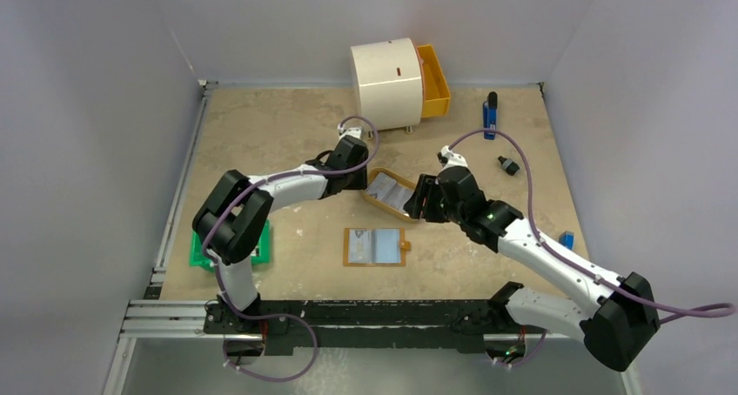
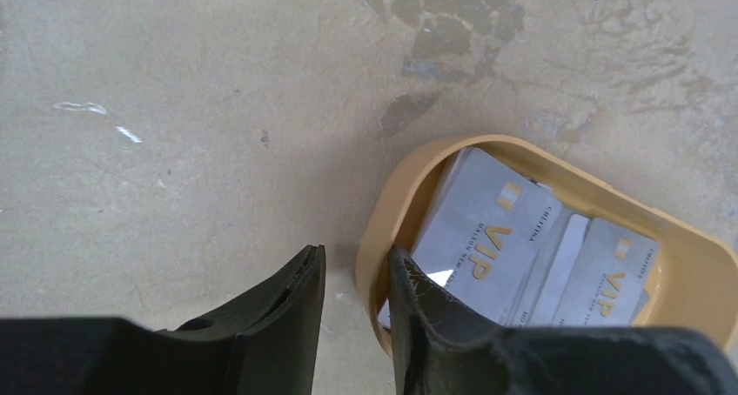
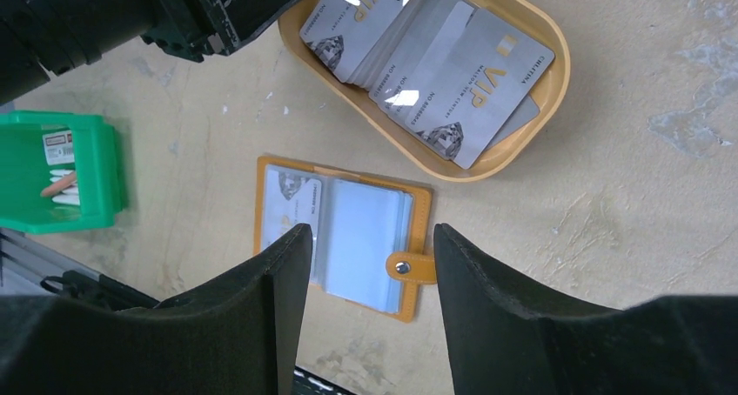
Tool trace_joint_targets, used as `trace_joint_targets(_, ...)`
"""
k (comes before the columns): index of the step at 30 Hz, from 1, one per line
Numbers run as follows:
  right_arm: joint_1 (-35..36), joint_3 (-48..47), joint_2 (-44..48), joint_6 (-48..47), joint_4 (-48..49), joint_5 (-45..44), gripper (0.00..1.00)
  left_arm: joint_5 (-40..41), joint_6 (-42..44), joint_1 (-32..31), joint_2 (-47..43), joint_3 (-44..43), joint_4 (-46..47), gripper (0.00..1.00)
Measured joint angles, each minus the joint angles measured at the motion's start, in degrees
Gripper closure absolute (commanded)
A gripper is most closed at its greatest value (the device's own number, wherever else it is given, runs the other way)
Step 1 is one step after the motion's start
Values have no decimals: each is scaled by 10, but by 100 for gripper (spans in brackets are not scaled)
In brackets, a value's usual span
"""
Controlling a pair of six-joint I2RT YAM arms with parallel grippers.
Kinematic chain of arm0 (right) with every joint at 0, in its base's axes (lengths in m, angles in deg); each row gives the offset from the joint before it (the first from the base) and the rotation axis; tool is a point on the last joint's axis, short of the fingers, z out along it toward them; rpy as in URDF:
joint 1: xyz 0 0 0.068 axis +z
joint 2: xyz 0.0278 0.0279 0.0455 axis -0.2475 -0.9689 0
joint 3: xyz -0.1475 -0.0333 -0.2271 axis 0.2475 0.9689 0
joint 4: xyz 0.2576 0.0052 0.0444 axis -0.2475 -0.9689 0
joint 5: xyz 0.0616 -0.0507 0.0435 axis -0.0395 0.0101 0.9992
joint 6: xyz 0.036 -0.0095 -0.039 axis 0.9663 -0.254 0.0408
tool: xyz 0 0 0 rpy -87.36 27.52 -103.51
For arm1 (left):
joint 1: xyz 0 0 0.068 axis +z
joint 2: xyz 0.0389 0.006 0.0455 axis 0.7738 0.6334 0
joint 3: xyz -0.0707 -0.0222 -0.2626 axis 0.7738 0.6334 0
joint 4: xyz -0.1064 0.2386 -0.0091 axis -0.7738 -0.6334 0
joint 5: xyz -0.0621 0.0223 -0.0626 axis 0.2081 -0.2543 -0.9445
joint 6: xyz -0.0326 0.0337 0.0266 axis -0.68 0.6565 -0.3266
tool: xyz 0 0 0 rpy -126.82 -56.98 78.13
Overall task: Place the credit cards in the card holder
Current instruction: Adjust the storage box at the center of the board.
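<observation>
Nearest the bases, the tan card holder lay open and flat. The right gripper hung above the right end of the tan tray, fingers spread and empty. Beyond the holder, the credit cards lay heaped in the tan tray, with one more tucked inside the holder. The left gripper, partly spread, straddled the tray's rim.

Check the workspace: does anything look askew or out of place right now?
The silver VIP cards lie fanned and overlapping at angles in the tan oval tray. The left gripper straddles that tray's rim, one finger inside, one outside, rather than a card. Nothing looks spilled or damaged.
</observation>
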Motion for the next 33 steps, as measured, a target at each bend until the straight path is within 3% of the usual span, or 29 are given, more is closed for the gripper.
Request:
trace_joint_targets(15,-27,-30,-127,106,70,19,46,33,-87,-7,-57,94,37,100)
trace_joint_targets(24,-56,-103,-268,131,110,63,46,105,-151,-57,-70,105,19,100)
trace_joint_targets(33,-72,-160,-346,116,102,86,48,137,-245,-70,-76,113,-1,100)
